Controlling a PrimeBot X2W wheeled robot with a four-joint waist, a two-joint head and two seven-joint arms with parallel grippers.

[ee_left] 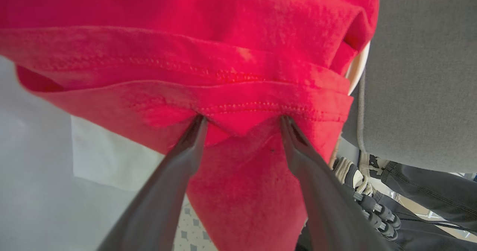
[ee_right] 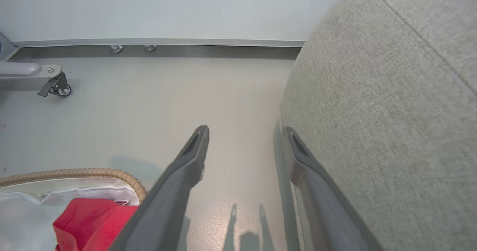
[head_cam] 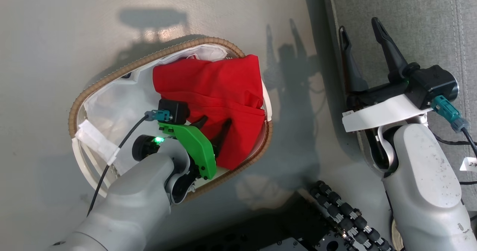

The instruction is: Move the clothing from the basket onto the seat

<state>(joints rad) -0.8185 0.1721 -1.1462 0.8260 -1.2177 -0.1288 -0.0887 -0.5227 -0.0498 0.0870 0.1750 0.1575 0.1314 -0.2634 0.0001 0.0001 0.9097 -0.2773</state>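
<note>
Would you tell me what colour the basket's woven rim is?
Tan brown rim, clearest in the head view.

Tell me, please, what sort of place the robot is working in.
Probably a lab or test room staged as a living space: a grey upholstered seat, a laundry basket on a pale floor, and a caster-wheeled metal frame.

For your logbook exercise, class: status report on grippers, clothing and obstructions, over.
Left gripper open, fingertips pressed into clothing in basket. Right gripper open, beside seat edge. No obstruction seen.
</note>
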